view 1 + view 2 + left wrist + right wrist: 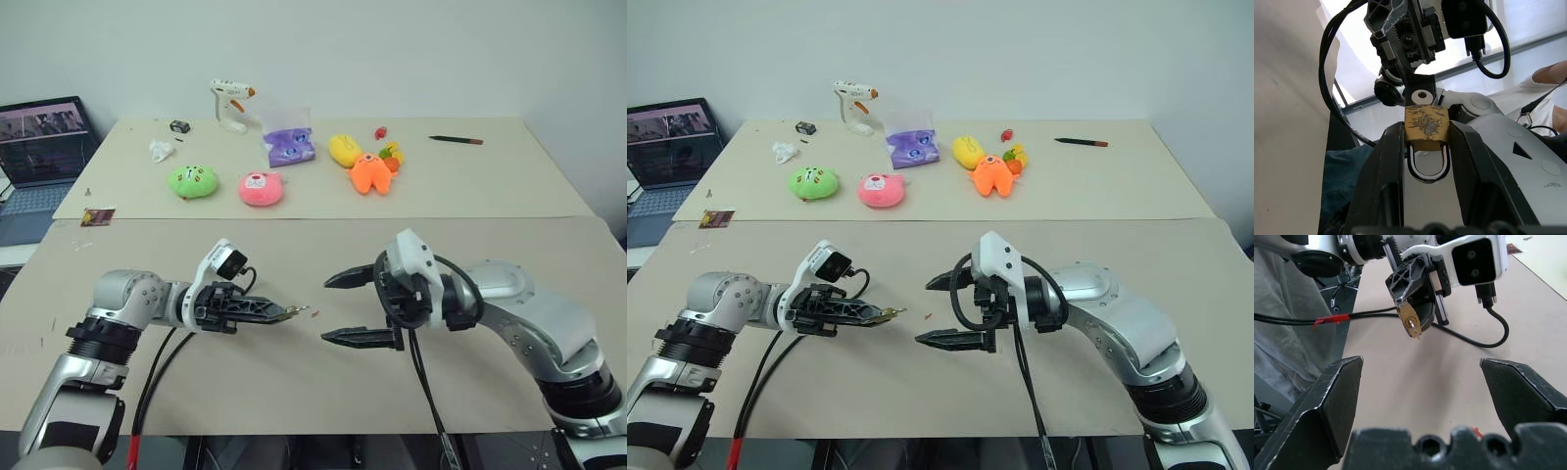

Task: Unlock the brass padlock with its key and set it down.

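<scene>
My left gripper [282,313] is shut on the brass padlock [1426,128], gripping its gold body between the fingers. The silvery shackle [1428,169] points back toward the wrist. The key [1421,96] sticks out of the padlock's far end, showing its round head with a hole. The padlock [1408,313] hangs a little above the table, facing my right gripper [327,308]. That gripper stands wide open a short gap to the right of the key, level with it and touching nothing.
At the far side of the table [294,377] lie a green plush [192,181], a pink plush [261,189], an orange plush [369,173], a purple pouch [290,147], a glue gun [231,104] and a pen [456,140]. A laptop [44,147] sits far left. A red speck [315,313] lies between the grippers.
</scene>
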Robot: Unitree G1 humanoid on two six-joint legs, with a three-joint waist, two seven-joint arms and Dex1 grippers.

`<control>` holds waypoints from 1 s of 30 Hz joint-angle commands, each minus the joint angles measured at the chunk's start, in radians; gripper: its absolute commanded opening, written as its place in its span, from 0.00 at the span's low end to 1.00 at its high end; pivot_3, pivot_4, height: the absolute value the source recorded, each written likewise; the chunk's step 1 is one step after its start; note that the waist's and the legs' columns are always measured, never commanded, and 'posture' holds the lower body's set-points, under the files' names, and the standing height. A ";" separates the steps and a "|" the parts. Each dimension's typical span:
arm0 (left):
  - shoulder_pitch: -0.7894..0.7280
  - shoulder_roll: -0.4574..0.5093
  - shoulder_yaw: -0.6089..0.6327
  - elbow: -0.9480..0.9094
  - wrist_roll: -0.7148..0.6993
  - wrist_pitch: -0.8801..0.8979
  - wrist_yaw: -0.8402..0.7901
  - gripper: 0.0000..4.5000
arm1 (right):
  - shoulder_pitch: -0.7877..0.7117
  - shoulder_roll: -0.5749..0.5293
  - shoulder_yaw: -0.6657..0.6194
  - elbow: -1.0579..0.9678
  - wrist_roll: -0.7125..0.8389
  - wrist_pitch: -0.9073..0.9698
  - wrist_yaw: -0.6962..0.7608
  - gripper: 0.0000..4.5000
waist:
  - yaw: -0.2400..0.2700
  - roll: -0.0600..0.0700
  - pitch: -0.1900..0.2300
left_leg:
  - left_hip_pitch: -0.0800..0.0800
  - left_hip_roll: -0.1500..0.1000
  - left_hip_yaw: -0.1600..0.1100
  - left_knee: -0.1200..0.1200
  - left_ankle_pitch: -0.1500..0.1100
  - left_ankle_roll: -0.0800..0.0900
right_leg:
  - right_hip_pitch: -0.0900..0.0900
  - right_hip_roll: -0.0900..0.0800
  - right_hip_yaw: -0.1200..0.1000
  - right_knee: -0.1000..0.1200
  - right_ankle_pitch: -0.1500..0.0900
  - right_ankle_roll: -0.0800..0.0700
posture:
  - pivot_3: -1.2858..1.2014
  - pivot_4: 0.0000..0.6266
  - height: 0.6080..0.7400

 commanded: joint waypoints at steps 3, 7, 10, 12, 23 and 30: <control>-0.018 -0.006 0.017 0.006 -0.005 0.008 -0.005 0.18 | -0.001 0.012 -0.025 -0.042 0.023 -0.005 -0.012 1.00 | 0.000 0.000 0.000 | 0.000 0.000 0.000 0.000 0.000 0.000 | 0.000 0.000 0.000 0.000 0.000 0.000 | 0.52 0.24 1.00; -0.007 0.012 -0.008 -0.021 0.006 -0.016 -0.038 0.18 | 0.002 0.019 -0.029 -0.041 0.033 -0.002 -0.017 0.77 | -0.001 0.000 0.000 | 0.000 0.000 0.000 0.000 0.000 0.000 | 0.000 0.000 0.000 0.000 0.000 0.000 | 0.52 0.24 1.00; -0.009 0.009 -0.004 -0.017 0.002 -0.006 -0.035 0.18 | 0.004 0.021 -0.029 -0.039 0.034 -0.004 -0.016 0.55 | 0.000 0.000 0.000 | 0.000 0.000 0.000 0.000 0.000 0.000 | 0.000 0.000 0.000 0.000 0.000 0.000 | 0.52 0.24 1.00; -0.011 0.010 -0.005 -0.016 0.003 -0.004 -0.037 0.18 | 0.004 0.023 -0.027 -0.036 0.032 -0.006 -0.017 0.37 | 0.000 0.000 0.000 | 0.000 0.000 0.000 0.000 0.000 0.000 | 0.000 0.000 0.000 0.000 0.000 0.000 | 0.52 0.24 1.00; -0.024 0.011 -0.011 -0.008 0.006 0.007 -0.057 0.18 | -0.018 0.062 -0.012 -0.033 0.038 0.003 -0.041 0.22 | -0.001 0.000 0.000 | 0.000 0.000 0.000 0.000 0.000 0.000 | 0.000 0.000 0.000 0.000 0.000 0.000 | 0.52 0.24 1.00; -0.033 0.011 -0.014 -0.002 0.010 0.004 -0.062 0.18 | -0.026 0.078 -0.007 -0.033 0.040 0.011 -0.052 0.22 | -0.001 0.000 0.000 | 0.000 0.000 0.000 0.000 0.000 0.000 | 0.000 0.000 0.000 0.000 0.000 0.000 | 0.52 0.24 1.00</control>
